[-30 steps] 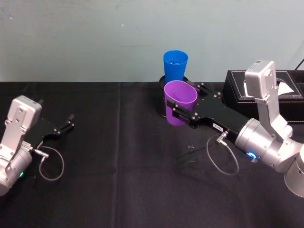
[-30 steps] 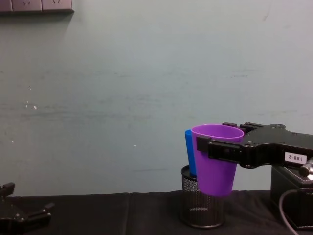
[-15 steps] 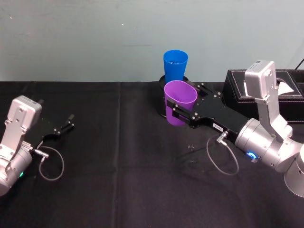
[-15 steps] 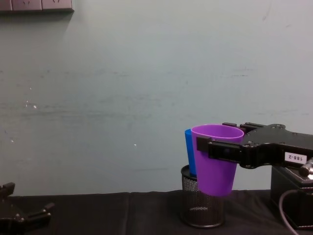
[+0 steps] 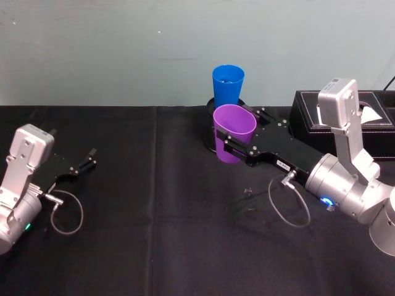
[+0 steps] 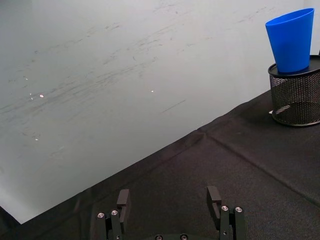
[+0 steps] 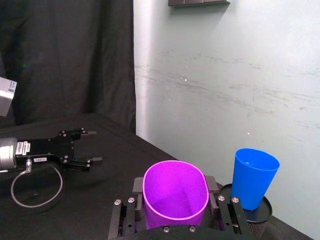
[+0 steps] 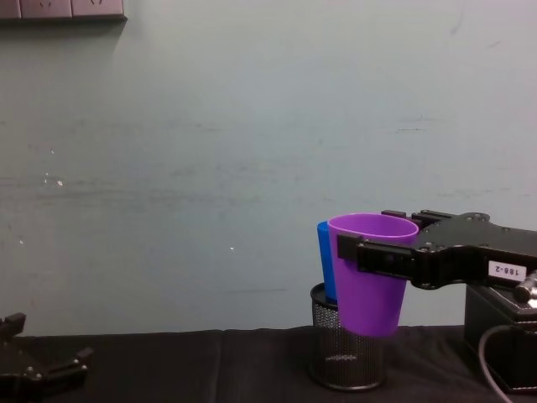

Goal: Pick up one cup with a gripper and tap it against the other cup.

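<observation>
My right gripper point(image 5: 230, 139) point(image 8: 369, 256) point(image 7: 176, 200), black with a white "188-2" label, is shut on the purple cup point(image 5: 232, 137) point(image 8: 371, 281) point(image 7: 175, 196) and holds it upright above the table. Just behind it, the blue cup point(image 5: 227, 84) point(image 8: 324, 262) point(image 7: 252, 177) point(image 6: 291, 40) stands on an upturned black wire-mesh pen holder point(image 8: 344, 357) point(image 6: 296, 96). From the chest view the two cups overlap; whether they touch I cannot tell. My left gripper point(image 5: 79, 166) point(image 6: 170, 202) rests open near the table's left side, holding nothing.
A black box point(image 5: 370, 117) sits at the back right behind my right arm. Black cloth point(image 5: 166, 234) covers the table, and a pale wall point(image 5: 111, 49) rises right behind it. Cables loop from both wrists.
</observation>
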Controlling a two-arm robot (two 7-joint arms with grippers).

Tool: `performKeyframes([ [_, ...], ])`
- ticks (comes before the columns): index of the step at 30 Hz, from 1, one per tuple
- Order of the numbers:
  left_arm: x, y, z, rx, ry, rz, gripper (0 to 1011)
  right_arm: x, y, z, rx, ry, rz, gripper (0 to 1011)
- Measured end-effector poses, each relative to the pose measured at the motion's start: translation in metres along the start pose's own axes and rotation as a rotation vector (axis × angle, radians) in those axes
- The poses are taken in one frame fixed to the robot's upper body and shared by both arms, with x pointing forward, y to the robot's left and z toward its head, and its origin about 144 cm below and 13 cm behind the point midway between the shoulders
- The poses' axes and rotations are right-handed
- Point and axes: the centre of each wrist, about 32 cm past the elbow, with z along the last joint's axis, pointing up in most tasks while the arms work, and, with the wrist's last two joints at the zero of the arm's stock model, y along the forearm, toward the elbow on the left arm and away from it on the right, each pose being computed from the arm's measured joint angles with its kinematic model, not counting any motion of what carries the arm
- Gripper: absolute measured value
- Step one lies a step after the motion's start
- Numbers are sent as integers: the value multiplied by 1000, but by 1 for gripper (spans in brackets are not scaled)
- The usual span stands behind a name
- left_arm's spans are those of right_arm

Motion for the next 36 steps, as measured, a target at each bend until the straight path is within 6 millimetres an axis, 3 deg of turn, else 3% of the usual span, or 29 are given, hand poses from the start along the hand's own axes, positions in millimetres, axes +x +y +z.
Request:
performKeyframes([
  [36,0,0,0,0,0,0,1000,0,0,0,0,0,0,734],
])
